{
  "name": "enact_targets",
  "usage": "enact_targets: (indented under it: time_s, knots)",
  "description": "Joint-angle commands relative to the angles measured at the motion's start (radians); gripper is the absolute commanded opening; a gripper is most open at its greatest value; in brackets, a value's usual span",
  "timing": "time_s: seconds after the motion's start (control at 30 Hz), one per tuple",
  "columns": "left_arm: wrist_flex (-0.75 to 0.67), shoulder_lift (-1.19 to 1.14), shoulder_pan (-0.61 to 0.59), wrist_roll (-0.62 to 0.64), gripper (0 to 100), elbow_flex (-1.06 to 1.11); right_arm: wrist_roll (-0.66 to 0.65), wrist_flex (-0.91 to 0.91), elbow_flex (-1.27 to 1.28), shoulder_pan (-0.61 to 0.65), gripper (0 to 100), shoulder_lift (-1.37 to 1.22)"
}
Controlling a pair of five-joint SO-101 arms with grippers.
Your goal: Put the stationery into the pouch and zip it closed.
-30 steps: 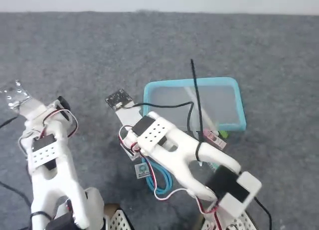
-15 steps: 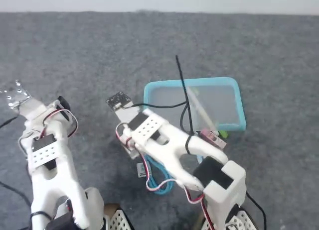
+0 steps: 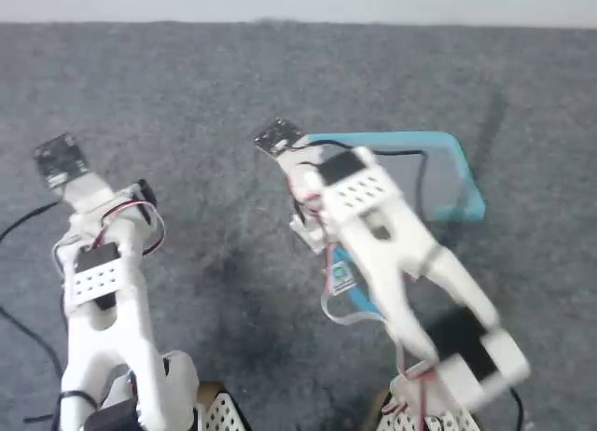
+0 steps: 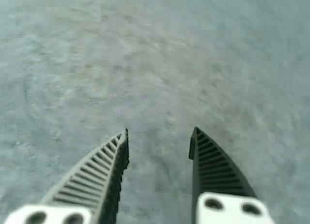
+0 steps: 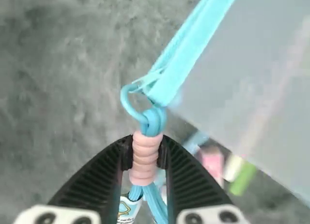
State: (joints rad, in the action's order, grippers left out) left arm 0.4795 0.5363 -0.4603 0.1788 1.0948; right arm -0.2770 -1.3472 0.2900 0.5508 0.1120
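2 claws: right claw (image 5: 144, 142) clamped on the pink zip pull (image 5: 144, 156) at the blue pouch (image 5: 252, 64) corner, pouch being pulled along by it; left claw (image 4: 159, 136) gapes empty. Not zipping stage yet, I reckon, stationery's still outside: next needs the left claw over at the pouch

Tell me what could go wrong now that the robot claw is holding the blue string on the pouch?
1. The right gripper pinches only the small pink bead on the blue string, so it might slip out.
2. Nothing seems to hold the pouch down. The left gripper hangs open over the carpet, so the whole pouch may slide too far.
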Motion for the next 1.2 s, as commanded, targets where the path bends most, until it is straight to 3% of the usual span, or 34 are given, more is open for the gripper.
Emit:
enact_targets:
  time_s: [0.0,0.23,0.47,0.67,0.93,1.17]
  knots:
    - [0.098,-0.052,0.086,-0.097,20,-0.128,-0.115,-0.016,0.141,-0.019,0.6,0.335]
    - [0.138,-0.170,0.173,-0.132,25,-0.239,-0.230,-0.013,0.505,0.028,0.6,0.769]
    - [0.150,-0.127,0.448,-0.132,25,-0.236,-0.226,-0.114,0.569,0.142,0.6,0.993]
    - [0.152,-0.084,0.634,-0.132,25,-0.239,-0.201,-0.111,0.569,0.159,0.6,1.004]
    - [0.110,-0.152,0.730,-0.173,25,-0.171,-0.186,-0.116,0.532,0.154,0.6,1.004]
    - [0.066,-0.265,0.720,-0.193,25,-0.134,-0.161,-0.127,0.206,-0.001,0.6,0.794]
